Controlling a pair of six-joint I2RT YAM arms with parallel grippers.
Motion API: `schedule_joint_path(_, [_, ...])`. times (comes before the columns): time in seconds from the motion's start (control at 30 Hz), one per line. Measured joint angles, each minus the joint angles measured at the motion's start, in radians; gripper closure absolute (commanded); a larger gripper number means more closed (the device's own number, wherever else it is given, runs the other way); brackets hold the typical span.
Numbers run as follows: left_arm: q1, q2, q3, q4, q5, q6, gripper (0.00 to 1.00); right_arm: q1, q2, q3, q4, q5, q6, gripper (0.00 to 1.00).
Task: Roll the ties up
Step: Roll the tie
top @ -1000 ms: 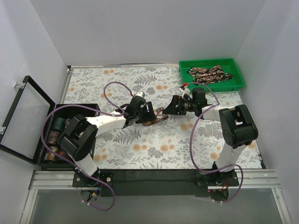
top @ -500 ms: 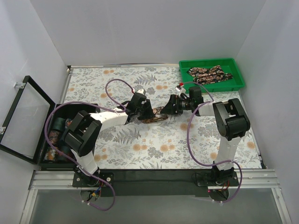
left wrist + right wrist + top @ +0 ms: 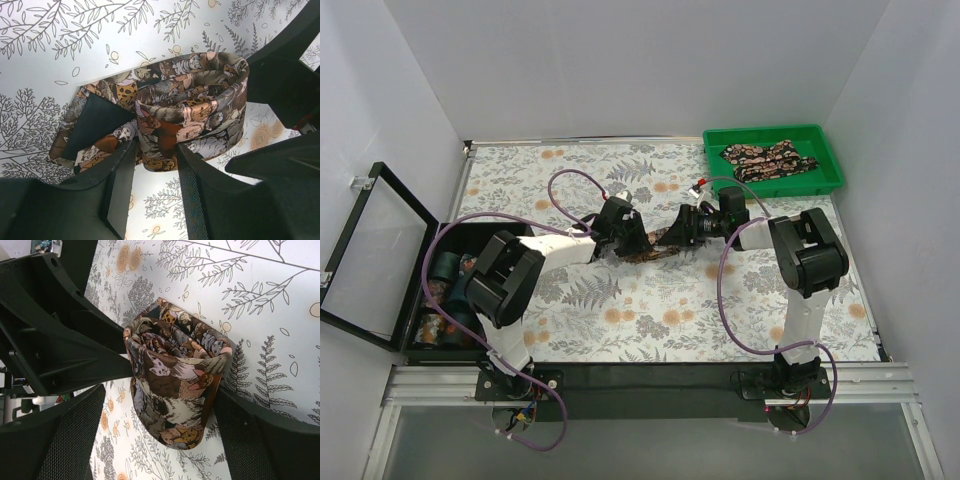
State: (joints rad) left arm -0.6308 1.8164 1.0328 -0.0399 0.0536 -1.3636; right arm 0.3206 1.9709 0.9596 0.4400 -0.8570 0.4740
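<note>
1. Tie, brown with tan and orange animal print, wound into a loose roll near the middle of the cloth-covered tabletop, directly between the left end effector and the right end effector.
2. From the left wrist view: several coiled layers of fabric, plus an unrolled tail trailing to the left of that view, lying flat on the cloth with its dark lining turned up.
3. Left end effector pinching the near wall of the roll, its fingers pressed against the fabric on either side.
4. Right end effector spread wide and straddling the roll from the opposite side. One mesh-faced finger touching the fabric, the other just apart from it with a strip of patterned cloth showing between.
5. Both end effectors low over the tabletop, tips close together across the tie in the overhead view.
6. Loose ties in a dark busy print lying in the green tray at the far right corner, well apart from the roll.
7. Black case open at the left edge, lid swung outward. Round bundles inside, too small to identify.
</note>
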Motion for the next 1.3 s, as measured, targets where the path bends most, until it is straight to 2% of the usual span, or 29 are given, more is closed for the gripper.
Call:
schedule_joint_path(0.23, [0.007, 0.009, 0.01, 0.0, 0.032, -0.013, 0.64, 0.002, 0.029, 0.001, 0.064, -0.01, 0.043, 0.29])
schedule_joint_path(0.27, [0.007, 0.01, 0.01, 0.0, 0.037, -0.014, 0.64, 0.003, 0.035, 0.005, 0.069, -0.01, 0.047, 0.35])
schedule_joint_path(0.33, [0.008, 0.01, 0.01, 0.0, 0.045, -0.021, 0.65, 0.007, 0.049, 0.015, 0.074, -0.002, 0.051, 0.42])
schedule_joint_path(0.37, [0.008, 0.011, 0.01, 0.0, 0.049, -0.022, 0.65, 0.009, 0.057, 0.018, 0.078, 0.0, 0.053, 0.5])
schedule_joint_path(0.5, [0.008, 0.011, 0.011, 0.0, 0.06, -0.026, 0.65, 0.012, 0.079, 0.021, 0.076, 0.013, 0.05, 0.71])
schedule_joint_path(0.6, [0.01, 0.011, 0.013, -0.003, 0.066, -0.028, 0.58, 0.013, 0.079, 0.021, 0.074, 0.012, 0.047, 0.86])
schedule_joint_path(0.7, [0.015, 0.004, 0.013, -0.014, 0.066, -0.023, 0.5, 0.012, 0.073, 0.021, 0.056, 0.013, 0.035, 0.91])
schedule_joint_path(0.83, [0.027, -0.052, -0.001, -0.039, 0.047, 0.007, 0.48, 0.007, 0.045, 0.047, -0.068, 0.024, -0.053, 0.95])
schedule_joint_path(1.03, [0.065, -0.102, -0.005, -0.072, 0.021, 0.086, 0.61, 0.007, 0.013, 0.163, -0.357, 0.098, -0.23, 0.97])
schedule_joint_path(1.3, [0.072, -0.089, -0.009, -0.141, 0.047, 0.111, 0.6, 0.008, -0.021, 0.332, -0.722, 0.296, -0.437, 0.97])
